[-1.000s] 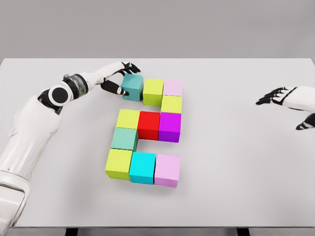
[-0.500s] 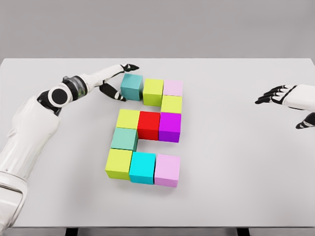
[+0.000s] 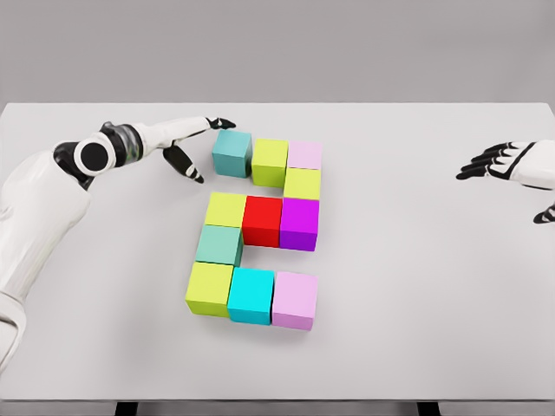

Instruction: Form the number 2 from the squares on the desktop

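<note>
1. Eleven coloured cubes sit touching near the middle of the white desk, forming a blocky 2.
2. Top row, nearest the far edge: teal cube, lime cube, pale pink cube.
3. A yellow-green cube joins that row to the middle row: yellow-green cube, red cube, purple cube.
4. A sea-green cube links down to the bottom row: lime cube, cyan cube, pink cube.
5. Left hand is released, holding nothing: the arm lies outstretched from the left edge, fingers extended toward the teal cube, with the fingertip just beside its far left corner and the thumb hanging lower.
6. Right hand hovers at the right edge, well apart from the cubes, fingers spread and relaxed, gripping nothing.
</note>
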Tool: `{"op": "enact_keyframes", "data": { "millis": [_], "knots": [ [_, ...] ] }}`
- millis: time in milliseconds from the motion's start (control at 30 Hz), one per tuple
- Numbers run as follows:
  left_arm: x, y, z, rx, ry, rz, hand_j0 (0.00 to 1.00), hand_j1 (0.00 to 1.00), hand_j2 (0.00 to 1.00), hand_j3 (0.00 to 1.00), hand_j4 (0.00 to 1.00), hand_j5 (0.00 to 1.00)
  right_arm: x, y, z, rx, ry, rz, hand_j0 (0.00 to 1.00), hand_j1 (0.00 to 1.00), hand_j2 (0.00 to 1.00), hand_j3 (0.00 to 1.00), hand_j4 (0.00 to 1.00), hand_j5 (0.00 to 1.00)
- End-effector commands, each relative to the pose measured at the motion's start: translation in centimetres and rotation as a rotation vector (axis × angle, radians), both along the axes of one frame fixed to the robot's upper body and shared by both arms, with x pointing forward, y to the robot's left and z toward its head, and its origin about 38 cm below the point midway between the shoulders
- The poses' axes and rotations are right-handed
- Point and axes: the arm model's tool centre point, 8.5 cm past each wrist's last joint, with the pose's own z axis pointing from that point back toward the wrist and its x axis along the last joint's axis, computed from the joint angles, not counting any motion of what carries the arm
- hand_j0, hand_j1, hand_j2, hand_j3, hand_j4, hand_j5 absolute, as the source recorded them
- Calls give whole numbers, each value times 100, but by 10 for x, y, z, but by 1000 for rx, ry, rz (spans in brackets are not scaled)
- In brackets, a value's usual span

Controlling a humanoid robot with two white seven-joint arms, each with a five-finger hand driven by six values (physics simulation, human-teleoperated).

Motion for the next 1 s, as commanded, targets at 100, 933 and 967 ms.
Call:
{"op": "enact_keyframes", "data": {
  "millis": [100,933,967],
  "knots": [
    [8,-2,7,70,-2,-31,100,100,100,100,100,100,-1,2,2,5,-3,4,100,100,100,100,100,100],
    [15,-23,10,205,-14,-154,100,100,100,100,100,100,-5,12,4,10,-5,38,100,100,100,100,100,100],
    [15,-22,9,206,-11,-154,100,100,100,100,100,100,-5,11,9,22,-14,36,100,100,100,100,100,100]
  ]
}}
